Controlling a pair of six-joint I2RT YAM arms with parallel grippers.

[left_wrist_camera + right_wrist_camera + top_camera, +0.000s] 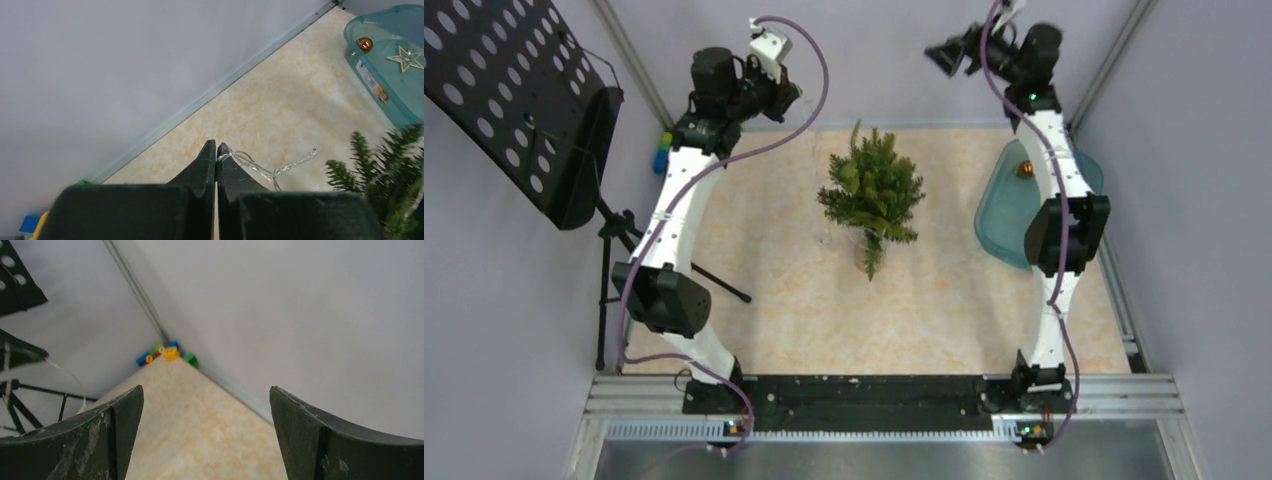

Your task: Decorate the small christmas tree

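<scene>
1. At the middle of the beige table (764, 300), between my two arms, stands the small christmas tree (871, 190). Its pale base is towards the near side.
2. My left gripper (216, 150) is raised near the back wall, left of the tree. Its jaws are pressed together, and a clear light string (260, 167) is caught at the tips.
3. From the left wrist view I see that string loop away from the fingertips, and its free end stops short of the tree's branches.
4. My right gripper (206, 395) is up high at the far right with its jaws spread wide and nothing between them.
5. A teal tray (994, 215) sits to the right of the tree, partly under my right arm. It holds a copper bauble (364, 44) and a pale star ornament (406, 58).
6. Coloured toy blocks (165, 352) lie in the far left corner.
7. A black perforated music stand (524, 100) is off the table's left side.
</scene>
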